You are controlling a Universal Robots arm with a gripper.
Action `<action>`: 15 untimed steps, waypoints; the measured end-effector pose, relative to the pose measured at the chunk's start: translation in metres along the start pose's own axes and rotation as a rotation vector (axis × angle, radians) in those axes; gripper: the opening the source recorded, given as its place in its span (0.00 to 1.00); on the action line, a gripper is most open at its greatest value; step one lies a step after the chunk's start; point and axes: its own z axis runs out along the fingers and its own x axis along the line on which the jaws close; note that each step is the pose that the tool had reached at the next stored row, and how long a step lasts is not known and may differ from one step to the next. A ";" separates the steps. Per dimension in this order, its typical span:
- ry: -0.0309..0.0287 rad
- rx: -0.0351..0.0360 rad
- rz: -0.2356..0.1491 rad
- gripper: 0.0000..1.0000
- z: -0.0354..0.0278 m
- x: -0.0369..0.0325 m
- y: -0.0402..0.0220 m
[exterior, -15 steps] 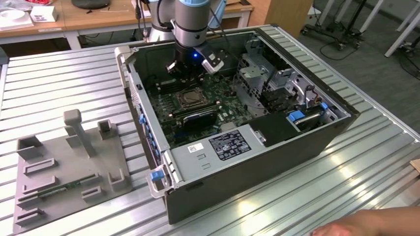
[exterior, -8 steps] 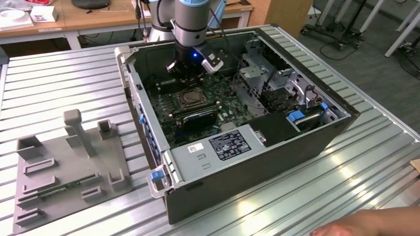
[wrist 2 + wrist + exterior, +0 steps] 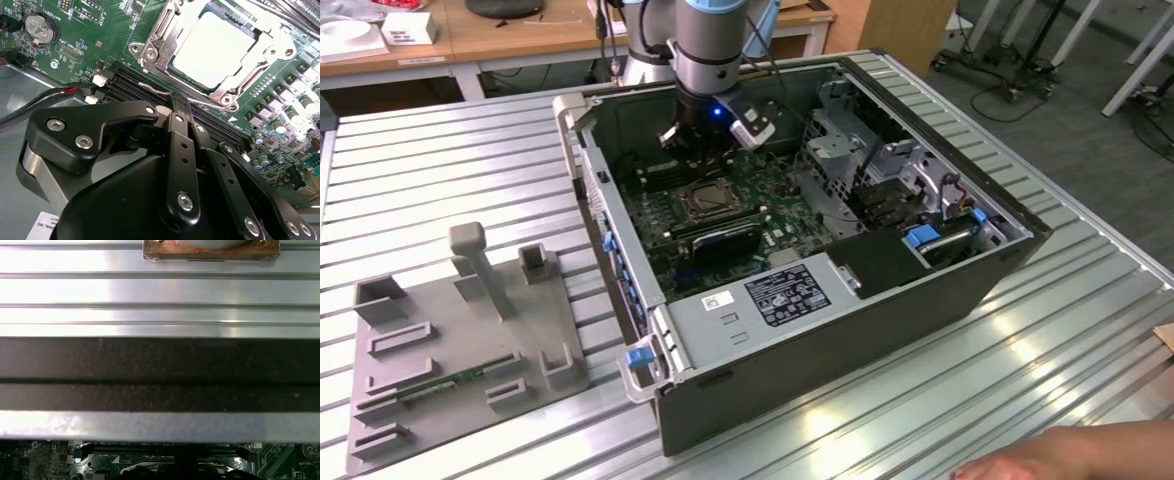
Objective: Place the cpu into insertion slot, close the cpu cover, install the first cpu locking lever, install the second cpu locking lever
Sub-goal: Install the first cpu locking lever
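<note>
The cpu [image 3: 215, 46], a square chip with a pale metal top, lies flat in the insertion slot [image 3: 707, 200] on the green motherboard [image 3: 95, 30]. The silvery cpu cover [image 3: 161, 31] is down around it, its cut-out framing the chip. A thin metal locking lever [image 3: 150, 88] runs along the socket's edge beside the black memory slots and ends at my fingertips. My gripper [image 3: 178, 101] hangs low over the memory slots just beside the socket, its black fingers drawn together, shut, with nothing visible between them. In the exterior view the gripper [image 3: 714, 138] reaches into the open computer case.
The case walls [image 3: 854, 330] ring the board, with a drive cage [image 3: 881, 170] on the exterior view's right. A grey fixture plate [image 3: 454, 340] stands on the slatted metal table at the left. A hand [image 3: 1067, 455] shows at the bottom right corner.
</note>
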 end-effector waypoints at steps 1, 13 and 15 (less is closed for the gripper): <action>0.0000 0.0000 0.000 0.10 0.0000 -0.0003 0.0001; -0.0001 0.0000 0.000 0.10 0.0003 -0.0031 0.0005; 0.0000 -0.0001 0.000 0.10 0.0003 -0.0032 0.0005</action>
